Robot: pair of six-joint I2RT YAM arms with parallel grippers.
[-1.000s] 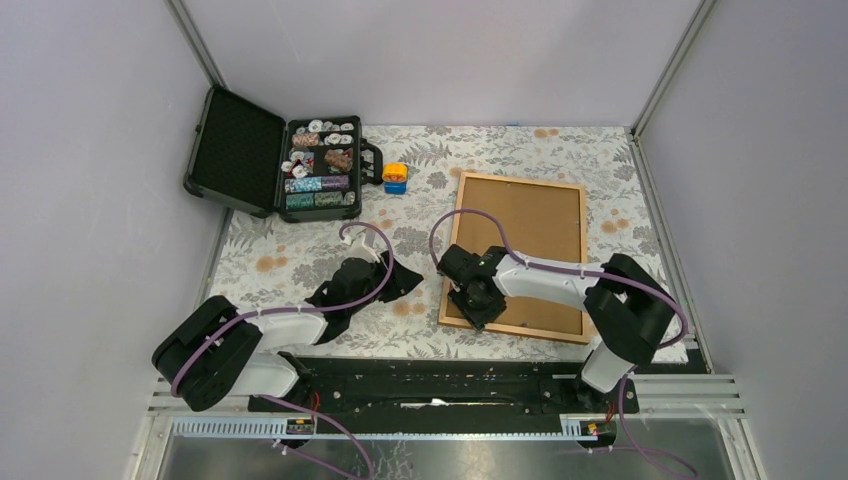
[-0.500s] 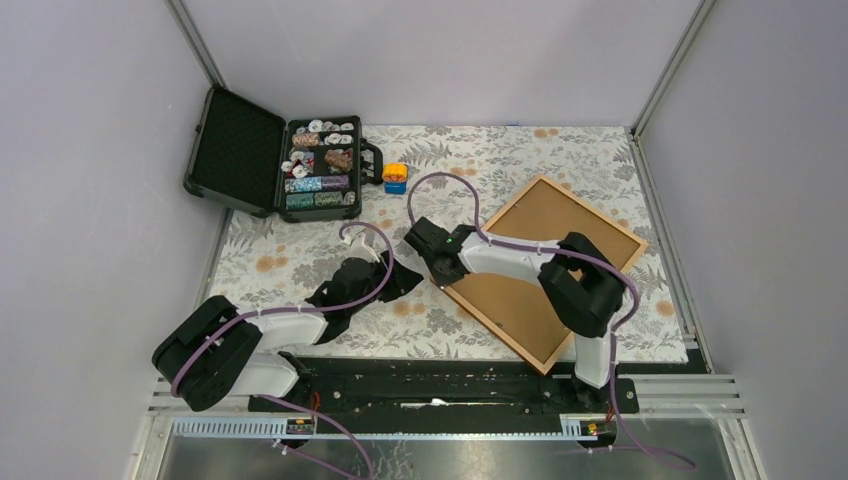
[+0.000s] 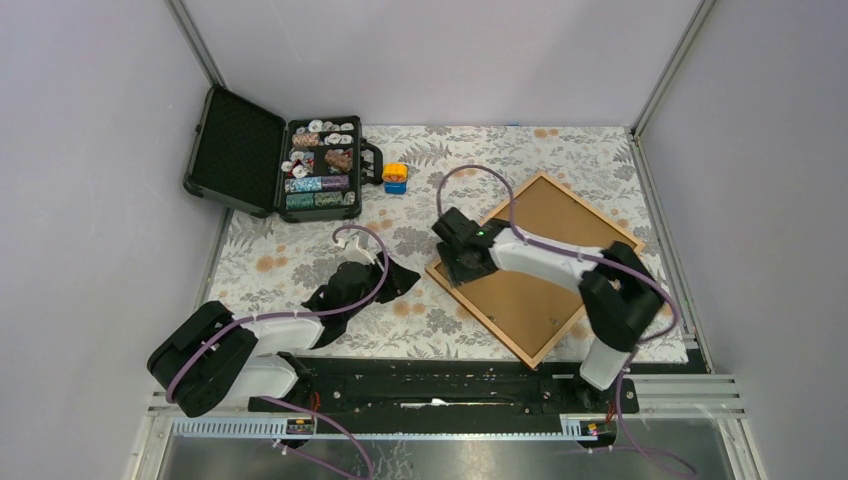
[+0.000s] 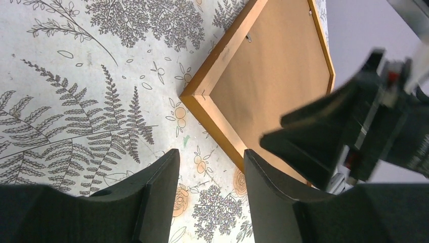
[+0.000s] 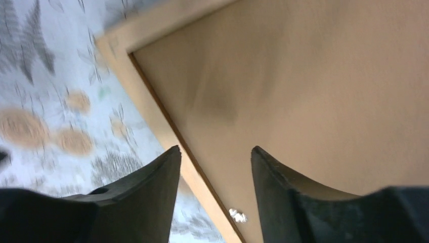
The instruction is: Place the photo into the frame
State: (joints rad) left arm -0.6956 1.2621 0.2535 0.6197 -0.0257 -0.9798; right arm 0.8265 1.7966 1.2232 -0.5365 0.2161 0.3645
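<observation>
The frame [image 3: 480, 318] lies face down on the floral cloth, turned like a diamond, with the plain brown backing board [image 3: 565, 215] inside its light-brown moulding. My right gripper [image 3: 462, 262] is open just above the frame's left corner. In the right wrist view its fingers [image 5: 216, 148] straddle the moulding [image 5: 162, 116] and the board [image 5: 313, 86] without gripping. My left gripper [image 3: 400, 278] is open and empty, low over the cloth left of the frame. Its wrist view [image 4: 211, 152] shows the frame corner [image 4: 195, 96] ahead. The photo is not in view.
An open black case [image 3: 232, 150] with sorted chips stands at the back left. A small yellow and blue block [image 3: 396, 177] sits beside it. Grey walls close in the table on three sides. The right arm [image 3: 560, 268] lies across the frame.
The frame has turned clockwise from square-on to a diamond position. My right gripper has moved from its near-left corner up to its left corner. The left arm has shifted slightly.
</observation>
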